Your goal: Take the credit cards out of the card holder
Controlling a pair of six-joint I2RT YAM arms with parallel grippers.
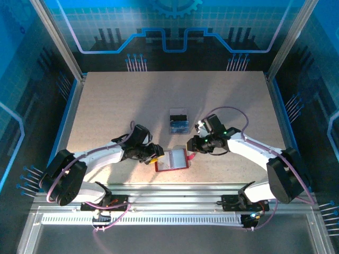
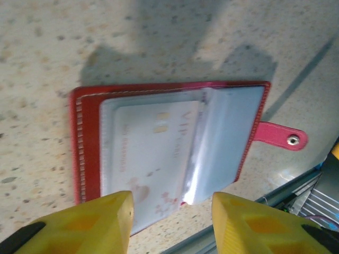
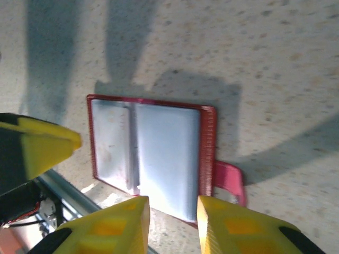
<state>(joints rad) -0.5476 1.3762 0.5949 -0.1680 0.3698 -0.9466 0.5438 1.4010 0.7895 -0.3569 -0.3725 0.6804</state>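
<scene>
You have the open red card holder (image 1: 172, 160) by the tabletop's (image 1: 116, 100) near edge, between the left gripper (image 1: 154, 154) and right gripper (image 1: 190, 146); credit cards (image 1: 179, 123) sit stacked mid-tabletop.

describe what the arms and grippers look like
Both the left arm and right arm have white links, bulky black joints and looping purple cables. The left gripper and right gripper have blocky yellow fingers on black mounts.

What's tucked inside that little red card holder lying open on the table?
Inside the card holder, a pale pinkish-white card shows through a clear pocket. The sleeves folded over beside it hide whatever lies beneath them.
</scene>
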